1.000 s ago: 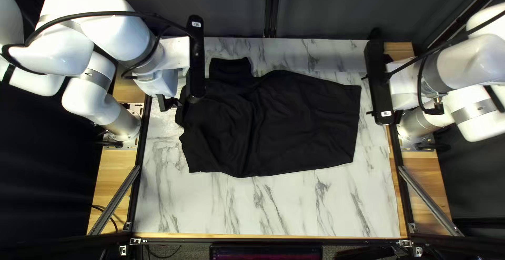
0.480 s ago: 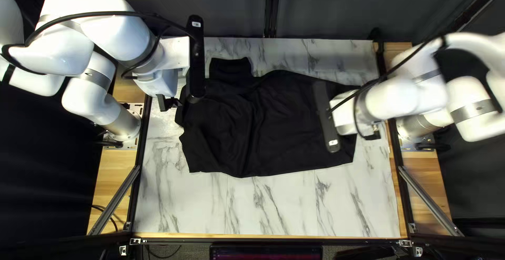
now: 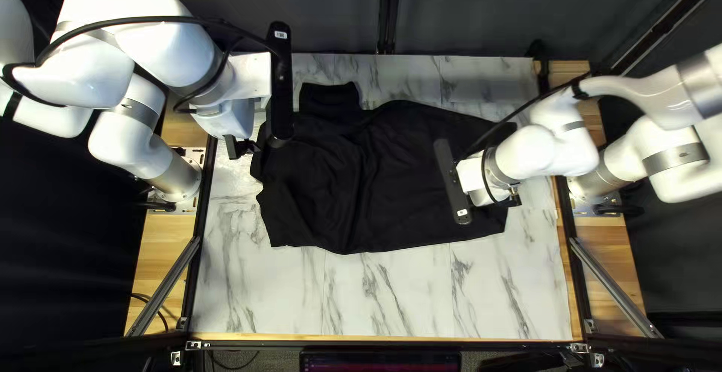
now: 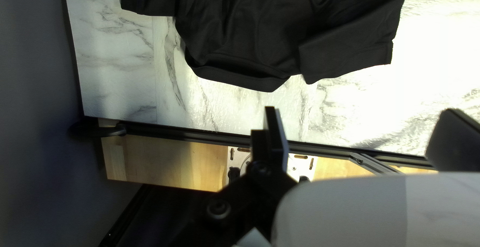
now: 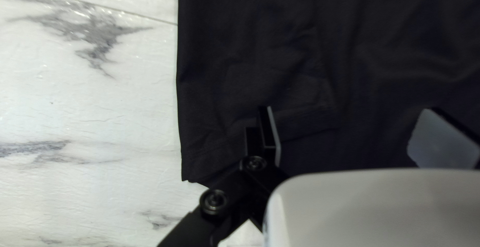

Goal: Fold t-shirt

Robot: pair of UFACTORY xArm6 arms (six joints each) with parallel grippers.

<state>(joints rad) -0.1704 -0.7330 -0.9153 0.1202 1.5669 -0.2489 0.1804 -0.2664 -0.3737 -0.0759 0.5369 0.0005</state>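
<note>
On the table (image 3: 391,297) the shirt (image 3: 398,176) lies spread, folding seemingly all to do, my left gripper (image 4: 361,109) and right gripper (image 5: 348,108) both with fingers apart

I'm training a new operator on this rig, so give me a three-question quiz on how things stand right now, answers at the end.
1. Fill in: the T-shirt is ____ in colour.
2. True or false: the two fingers of the left gripper stand apart.
3. Which describes the right gripper?
a) shut on the dark curtain
b) open, over the T-shirt
c) shut on the T-shirt

Key: 1 black; 2 true; 3 b
</note>
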